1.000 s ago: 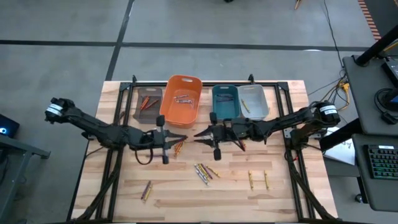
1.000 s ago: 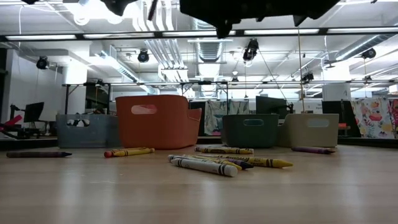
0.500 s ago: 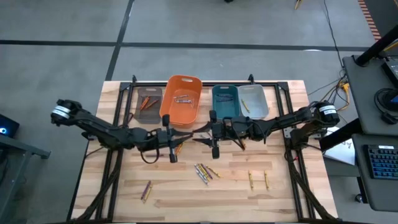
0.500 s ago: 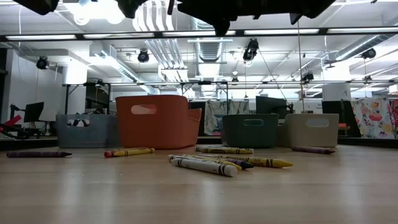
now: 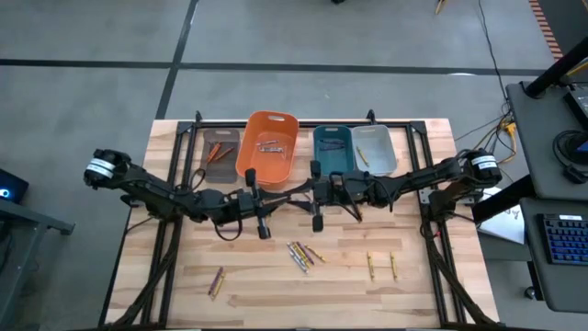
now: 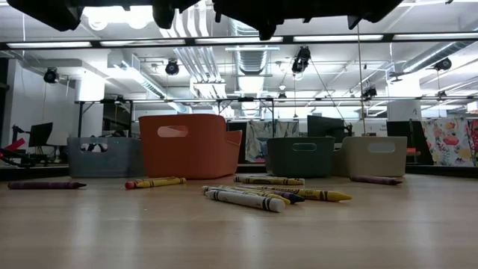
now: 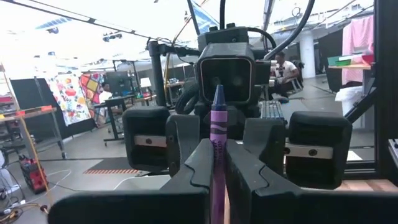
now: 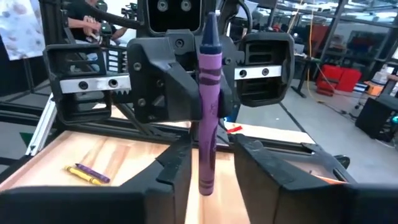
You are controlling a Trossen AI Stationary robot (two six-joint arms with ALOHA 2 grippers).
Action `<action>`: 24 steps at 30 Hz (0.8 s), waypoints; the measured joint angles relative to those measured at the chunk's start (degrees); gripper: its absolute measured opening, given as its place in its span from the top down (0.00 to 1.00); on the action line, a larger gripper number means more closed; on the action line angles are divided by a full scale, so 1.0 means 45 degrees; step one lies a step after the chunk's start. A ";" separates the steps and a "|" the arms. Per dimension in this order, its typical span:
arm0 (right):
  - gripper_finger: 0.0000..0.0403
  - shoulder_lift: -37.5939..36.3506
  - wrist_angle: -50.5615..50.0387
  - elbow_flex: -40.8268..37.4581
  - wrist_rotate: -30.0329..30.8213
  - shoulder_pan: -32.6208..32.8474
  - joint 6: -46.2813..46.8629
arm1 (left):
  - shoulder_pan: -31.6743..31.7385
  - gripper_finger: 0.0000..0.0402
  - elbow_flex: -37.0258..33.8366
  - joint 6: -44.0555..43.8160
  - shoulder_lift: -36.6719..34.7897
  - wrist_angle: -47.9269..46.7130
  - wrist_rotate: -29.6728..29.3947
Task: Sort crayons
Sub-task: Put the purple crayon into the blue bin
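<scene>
Step in hand: a hand-over of 1 purple crayon (image 7: 217, 143) between the 2 arms is judged to be under way, above the middle of the worktop (image 5: 175, 285).
Left hand (image 5: 278, 198): clamped on the purple crayon, which is held upright, tip up, as seen in the left wrist view.
Right hand (image 5: 299, 195): faced nose to nose with the left hand; its fingers (image 8: 177, 165) are seen apart, 1 on each side of the crayon's lower end, with a sliver of gap on both sides.
Crayon relative to right hand: between the fingers but not seen to be gripped by them.
Height: both hands are held clear of the worktop; in the low view only dark undersides show at the top edge.
Next move, as judged: the right fingers are to be closed on the crayon's lower part before the left grip is let go; release too early could let the thin stick drop or tip.
After that, as judged: the crayon is to be carried to 1 of the 4 bins at the far edge: brown bin (image 5: 219, 152), orange bin (image 5: 269, 147), teal bin (image 5: 333, 149), grey bin (image 5: 374, 149).
Which bin takes purple: cannot be told.
Left to sort: a loose cluster (image 5: 301, 255) in front of the hands, 2 yellow crayons (image 5: 381, 265) to its right, and 2 more (image 5: 217, 280) near the front left.
</scene>
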 joint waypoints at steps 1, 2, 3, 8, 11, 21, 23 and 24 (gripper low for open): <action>0.78 0.0000 0.0009 0.0000 0.0000 -0.0004 -0.0014 | 0.0000 1.00 0.0000 0.0000 0.0004 0.0014 0.0000; 0.80 0.0000 0.0014 0.0000 0.0001 -0.0022 -0.0032 | 0.0000 1.00 0.0000 0.0000 0.0003 0.0024 -0.0001; 0.83 0.0000 0.0019 0.0000 -0.0001 -0.0029 -0.0042 | 0.0002 0.99 0.0000 -0.0005 0.0003 0.0029 -0.0005; 0.95 0.0000 0.0062 0.0000 0.0021 -0.0029 -0.0194 | 0.0015 0.93 0.0000 -0.0208 -0.0129 0.0003 -0.0015; 0.96 0.0000 -0.0006 0.0000 0.0210 -0.0067 -0.0163 | 0.0011 0.87 0.0000 -0.0233 -0.0320 -0.0145 -0.0005; 0.96 -0.0359 -0.2891 0.0966 0.0238 -0.0783 0.0453 | 0.0005 0.71 0.0000 -0.0214 -0.2265 -0.2794 0.0019; 0.96 -0.0349 -0.4692 0.1804 0.0238 -0.1068 0.0499 | 0.0005 0.70 0.0000 -0.0207 -0.2877 -0.3471 0.0013; 0.96 -0.0271 -0.5570 0.2269 0.0238 -0.1209 0.0482 | 0.0005 0.70 0.0000 -0.0200 -0.3189 -0.3823 0.0010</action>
